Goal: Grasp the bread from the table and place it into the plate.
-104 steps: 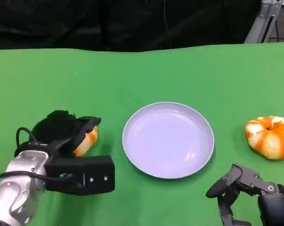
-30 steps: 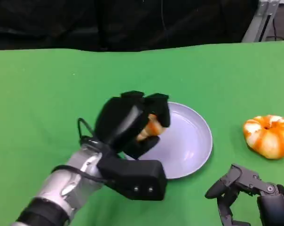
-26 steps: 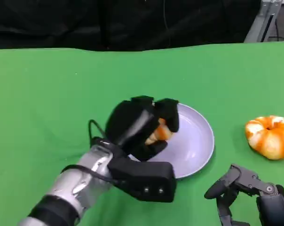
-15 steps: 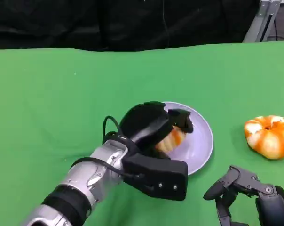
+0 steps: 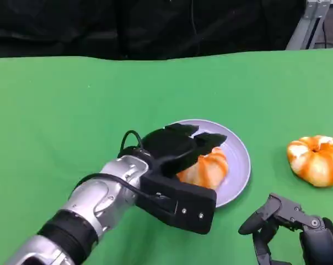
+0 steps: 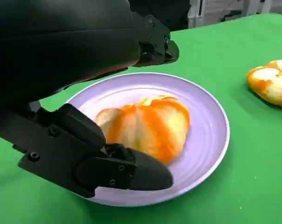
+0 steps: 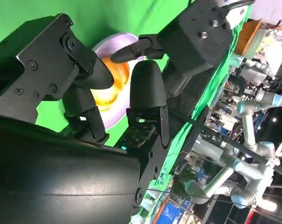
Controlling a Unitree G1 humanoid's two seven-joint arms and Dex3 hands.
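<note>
Left arm: silver forearm reaching from the lower left of the head view diagonally toward the table's middle, black cable looped at the wrist. Left hand (image 5: 180, 150): black, fingers (image 6: 152, 44) spread apart and extended forward, gripping nothing; thumb (image 6: 131, 170) apart from them. Right hand (image 5: 290, 229): black, low at the lower right of the head view, fingers (image 7: 148, 93) curled downward, nothing held.

The bread (image 5: 208, 168) at frame centre is pale cream with orange stripes, on a lavender plate (image 5: 239, 160). A second orange-striped bread (image 5: 315, 160) sits at right on the green table (image 5: 73, 110). Both hands are black.
</note>
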